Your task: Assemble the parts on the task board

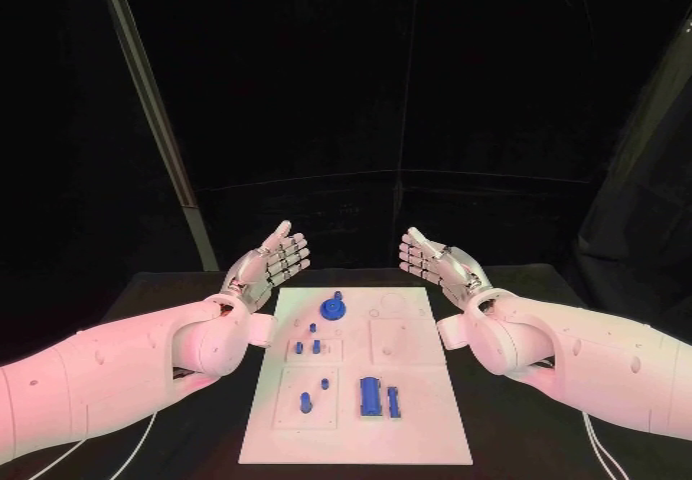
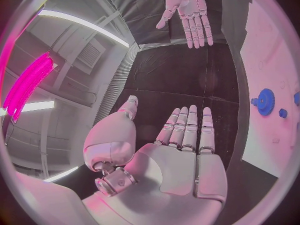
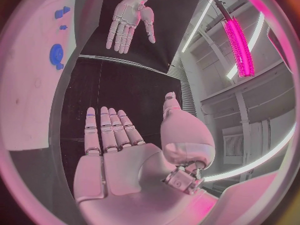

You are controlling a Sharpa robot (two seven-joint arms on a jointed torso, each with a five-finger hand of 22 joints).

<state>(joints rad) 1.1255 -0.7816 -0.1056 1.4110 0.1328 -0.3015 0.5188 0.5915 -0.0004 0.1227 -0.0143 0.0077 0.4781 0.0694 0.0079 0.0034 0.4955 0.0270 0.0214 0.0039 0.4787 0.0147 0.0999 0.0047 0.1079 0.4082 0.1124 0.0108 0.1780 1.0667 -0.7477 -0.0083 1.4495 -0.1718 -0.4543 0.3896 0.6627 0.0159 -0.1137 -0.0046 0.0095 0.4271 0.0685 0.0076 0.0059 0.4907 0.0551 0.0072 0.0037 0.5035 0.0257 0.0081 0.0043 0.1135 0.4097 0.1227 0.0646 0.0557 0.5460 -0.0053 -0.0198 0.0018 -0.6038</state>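
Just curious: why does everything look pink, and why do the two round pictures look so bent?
Head view: pink light tints the task board and both arms. Left wrist view: a fisheye lens curves the ceiling lights around the left hand. Right wrist view: same bending around the right hand, plus a glaring magenta lamp.

The board (image 1: 361, 375) is a white rectangular plate lying flat on the table, its long side running away from the camera, in the lower middle of the head view. It carries shallow outlined recesses. A round blue gear (image 1: 335, 307) sits near its upper left. Below it, left of centre, small blue pegs (image 1: 307, 346) stand in a cluster. Lower still, a small peg (image 1: 306, 403) stands at lower left, and a larger blue block (image 1: 372, 395) with a slim bar (image 1: 394, 403) just beside it lies at lower middle.
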